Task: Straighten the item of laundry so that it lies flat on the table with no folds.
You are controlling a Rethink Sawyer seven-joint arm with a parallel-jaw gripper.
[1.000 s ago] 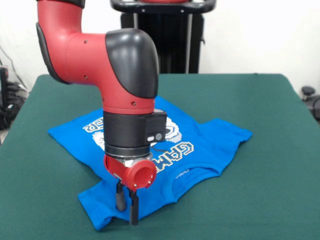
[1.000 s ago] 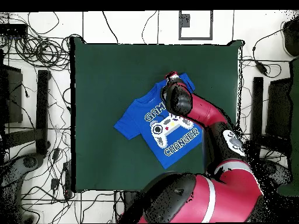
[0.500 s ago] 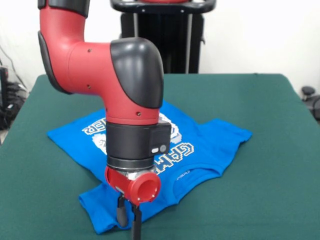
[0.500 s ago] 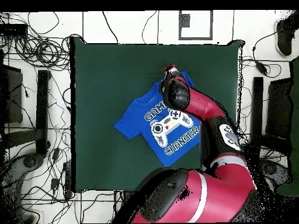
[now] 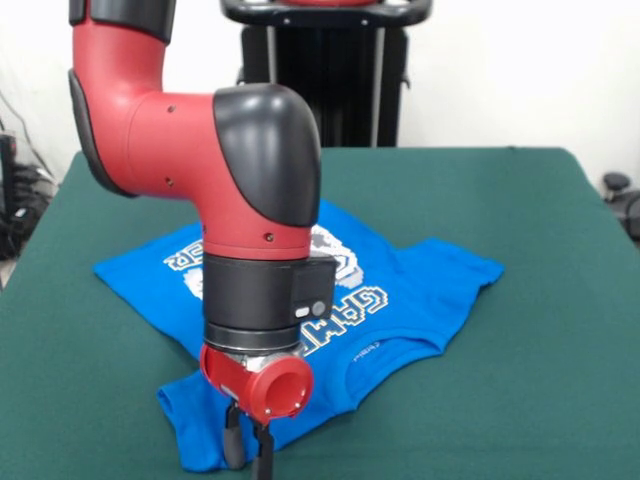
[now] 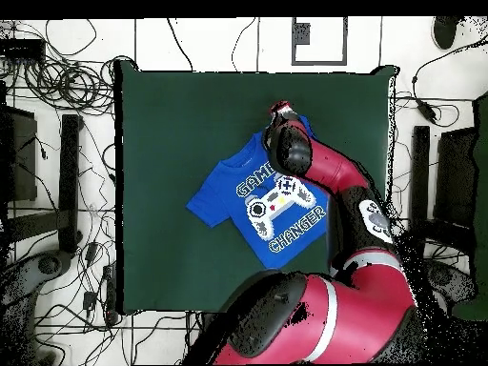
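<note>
Fingers (image 5: pixel 233 440) of the gripper (image 5: pixel 247 447) stand close together, nearly closed, at 6 o'clock on the shirt (image 5: pixel 400 285), over its sleeve; grip unclear. From overhead, the shirt (image 6: pixel 250 195) lies slanted at the table's (image 6: pixel 162 143) centre, arm (image 6: pixel 329 176) covering its 1 o'clock corner.

Tangled black cables (image 6: pixel 57 57) are seen on the white floor (image 6: pixel 214 38) left of the table.

Claw (image 5: pixel 247 447) moved level, nearer table's front edge.
</note>
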